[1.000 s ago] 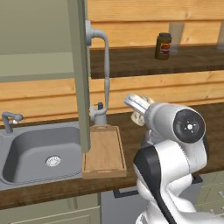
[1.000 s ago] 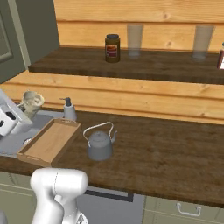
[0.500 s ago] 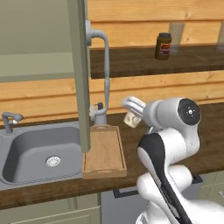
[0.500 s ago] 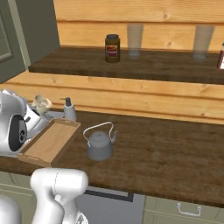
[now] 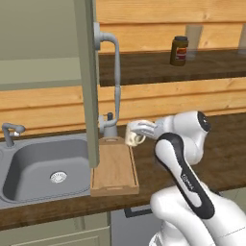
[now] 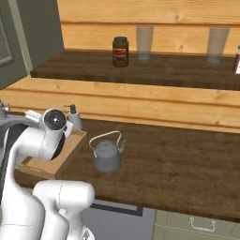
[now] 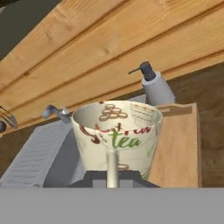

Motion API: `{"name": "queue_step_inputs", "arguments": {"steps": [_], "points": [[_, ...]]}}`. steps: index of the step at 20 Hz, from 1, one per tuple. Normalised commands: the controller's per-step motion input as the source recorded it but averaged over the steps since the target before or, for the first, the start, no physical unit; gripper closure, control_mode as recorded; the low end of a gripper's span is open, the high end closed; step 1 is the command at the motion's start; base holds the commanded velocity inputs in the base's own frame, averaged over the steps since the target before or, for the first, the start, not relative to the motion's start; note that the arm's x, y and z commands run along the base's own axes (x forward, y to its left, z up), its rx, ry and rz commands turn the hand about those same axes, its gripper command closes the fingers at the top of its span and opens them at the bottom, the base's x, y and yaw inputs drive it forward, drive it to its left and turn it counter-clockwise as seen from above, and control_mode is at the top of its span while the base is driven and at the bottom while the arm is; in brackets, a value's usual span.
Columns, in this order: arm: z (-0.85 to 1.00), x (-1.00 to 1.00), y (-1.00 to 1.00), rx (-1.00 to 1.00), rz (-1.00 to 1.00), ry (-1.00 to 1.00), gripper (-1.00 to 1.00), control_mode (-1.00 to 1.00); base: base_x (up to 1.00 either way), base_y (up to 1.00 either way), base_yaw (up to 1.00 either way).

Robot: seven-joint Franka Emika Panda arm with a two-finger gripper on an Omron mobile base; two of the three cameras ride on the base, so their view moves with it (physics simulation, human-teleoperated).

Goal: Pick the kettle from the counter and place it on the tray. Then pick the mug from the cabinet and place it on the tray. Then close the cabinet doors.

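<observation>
I hold the mug (image 5: 133,138) in my gripper (image 5: 136,129), fingers clamped on it, above the far end of the tray (image 5: 114,168). In the left base view the mug hangs clear of the board, just right of the soap dispenser (image 5: 110,126) that stands at the tray's back edge. The hand view shows the mug (image 7: 116,136) upright, cream-coloured, with "tea" printed on its side and a bean pattern inside, its handle facing the camera. Below and beyond it in that view lie the wooden tray (image 7: 177,148), the dispenser (image 7: 154,85) and the grey sink (image 7: 41,153) with its small tap (image 7: 54,112).

The kettle (image 6: 107,153) stands on the dark wooden counter (image 6: 187,173), beside the tray (image 6: 56,157) and apart from it; it is not on the tray. My arm hides the mug in the right base view.

The cabinet door (image 5: 89,81) stands open, edge-on in the left base view, with its tall grey handle on the right. In the right base view the open door (image 6: 37,33) is at upper left.

On the upper shelf (image 6: 154,70) stand a dark jar (image 6: 120,51) and two clear glasses (image 6: 144,43), the second glass (image 6: 215,44) well to the right.
</observation>
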Motion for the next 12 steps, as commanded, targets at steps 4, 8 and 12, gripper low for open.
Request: {"name": "queue_step_inputs", "arguments": {"steps": [4, 8, 12], "points": [[-0.55, 0.89, 0.2, -0.14, 0.32, 0.0, 1.0, -1.0, 0.0, 0.0, 0.0], [-0.52, 0.93, 0.19, -0.19, 0.25, -0.01, 1.0, -1.0, 0.0, 0.0, 0.0], [-0.48, 0.87, 0.18, -0.19, 0.23, -0.02, 1.0, -1.0, 0.0, 0.0, 0.0]]}}
